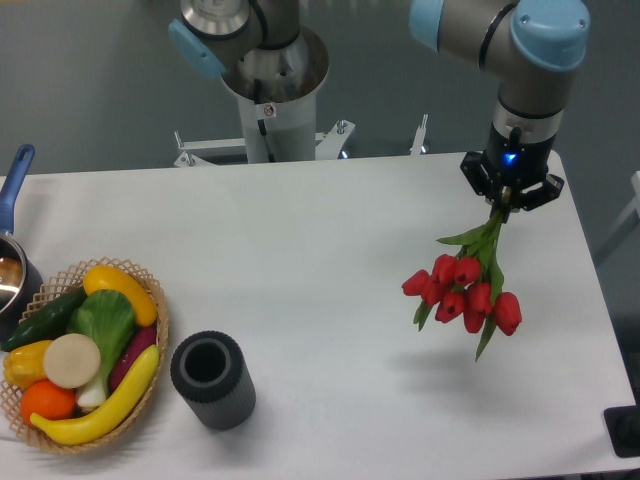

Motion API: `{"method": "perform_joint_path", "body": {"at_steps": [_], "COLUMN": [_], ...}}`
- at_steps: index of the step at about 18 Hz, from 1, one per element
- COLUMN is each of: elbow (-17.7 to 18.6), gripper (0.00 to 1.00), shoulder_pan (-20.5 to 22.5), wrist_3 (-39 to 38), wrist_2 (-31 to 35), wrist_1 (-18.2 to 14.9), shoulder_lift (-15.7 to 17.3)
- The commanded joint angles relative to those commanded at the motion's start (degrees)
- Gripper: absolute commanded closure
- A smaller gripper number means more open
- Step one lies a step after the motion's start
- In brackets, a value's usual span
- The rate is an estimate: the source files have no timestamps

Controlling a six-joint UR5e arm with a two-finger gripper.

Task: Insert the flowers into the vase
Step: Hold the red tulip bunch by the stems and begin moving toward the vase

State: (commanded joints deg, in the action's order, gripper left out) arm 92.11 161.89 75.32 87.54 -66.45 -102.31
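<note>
gripper pinches the stems of the red tulip bunch with green leaves, blooms hanging down above the table's right side. short dark grey ribbed vase stands empty near the front left, beside the wicker basket of fruit and vegetables. stems likely need turning downward over its mouth.

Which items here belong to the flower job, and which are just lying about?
Job: flowers, hanging blooms-down from the end effector; vase, upright, empty.
Lying about: wicker basket of fruit and vegetables; blue-handled pot at the table edge.
</note>
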Motion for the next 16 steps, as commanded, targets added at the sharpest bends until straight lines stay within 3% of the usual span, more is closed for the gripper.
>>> {"method": "perform_joint_path", "body": {"at_steps": [10, 16], "elbow": [0.09, 0.09], "gripper": [1.00, 1.00], "shoulder_pan": [-0.26, -0.88], "wrist_3": [-0.53, -1.93], "wrist_2": [-1.58, -7.98], "wrist_1": [-1.41, -1.23], "shoulder_lift": [0.18, 0.97]}}
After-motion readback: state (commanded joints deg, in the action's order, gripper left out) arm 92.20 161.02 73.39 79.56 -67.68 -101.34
